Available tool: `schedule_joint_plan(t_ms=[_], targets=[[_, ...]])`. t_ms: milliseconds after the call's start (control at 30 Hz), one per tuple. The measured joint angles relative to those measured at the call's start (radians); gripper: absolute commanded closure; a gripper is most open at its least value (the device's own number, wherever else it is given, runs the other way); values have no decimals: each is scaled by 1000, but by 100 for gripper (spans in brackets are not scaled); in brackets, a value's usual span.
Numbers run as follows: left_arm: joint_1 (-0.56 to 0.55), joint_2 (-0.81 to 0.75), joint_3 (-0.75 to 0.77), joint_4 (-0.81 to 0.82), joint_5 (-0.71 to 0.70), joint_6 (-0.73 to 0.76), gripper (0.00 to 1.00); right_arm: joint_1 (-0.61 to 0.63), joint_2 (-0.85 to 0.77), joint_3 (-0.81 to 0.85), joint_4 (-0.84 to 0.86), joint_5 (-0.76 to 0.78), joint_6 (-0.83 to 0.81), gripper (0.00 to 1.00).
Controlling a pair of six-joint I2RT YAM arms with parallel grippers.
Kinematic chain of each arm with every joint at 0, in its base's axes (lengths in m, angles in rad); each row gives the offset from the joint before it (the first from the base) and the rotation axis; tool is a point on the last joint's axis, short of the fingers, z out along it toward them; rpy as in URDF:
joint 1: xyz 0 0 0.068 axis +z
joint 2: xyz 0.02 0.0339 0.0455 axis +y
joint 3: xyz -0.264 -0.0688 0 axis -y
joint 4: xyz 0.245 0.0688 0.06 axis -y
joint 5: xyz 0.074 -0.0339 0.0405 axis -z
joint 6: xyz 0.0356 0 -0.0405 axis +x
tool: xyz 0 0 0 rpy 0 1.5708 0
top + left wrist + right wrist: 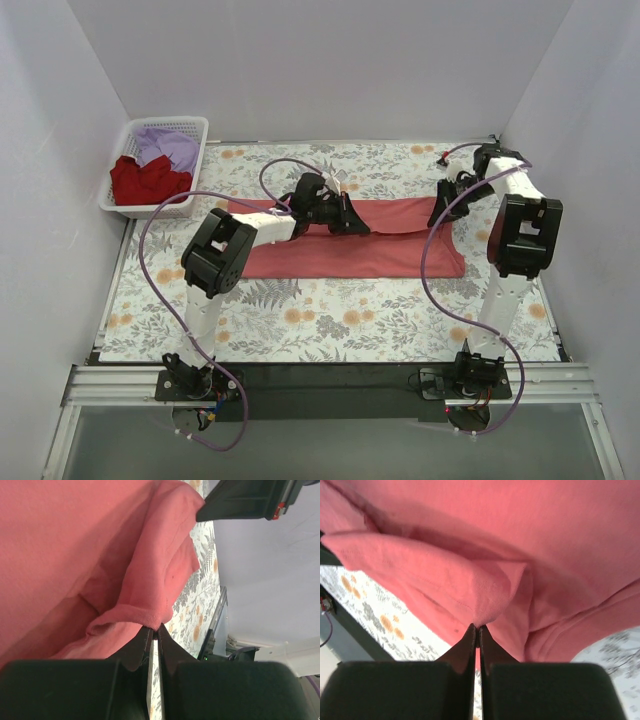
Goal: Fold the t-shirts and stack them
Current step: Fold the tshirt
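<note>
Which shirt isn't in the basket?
The big coral-red t-shirt, spread on the floral cloth; the darker red t-shirt and lavender t-shirt sit crumpled in the basket.

Three plain, pale walls close in the scene: a left wall point(60, 120), a far wall point(320, 60) and a right wall point(590, 110), meeting in clean corners. Between them stands a table covered by a grey-and-orange floral cloth point(330, 325) that reaches almost to every wall. A white lattice basket point(192, 124) sits at the far left corner, against the left wall. Along the near edge of the table runs a black plate point(330, 385) set on a silver metal rail point(110, 385). Nearer than that lies a dull grey-green floor point(330, 450). The light is even and soft, with faint shadows.
</note>
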Motion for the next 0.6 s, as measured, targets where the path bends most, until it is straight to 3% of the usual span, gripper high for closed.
schedule_joint_plan(t_ms=[400, 533, 600], targets=[[4, 0, -27, -84, 29, 24, 100, 0, -129, -223, -1, 34, -14, 99], [4, 0, -29, -124, 32, 39, 90, 0, -129, -232, 5, 69, -16, 99], [5, -1, -29, -145, 34, 51, 80, 0, -129, -232, 8, 85, -19, 89]])
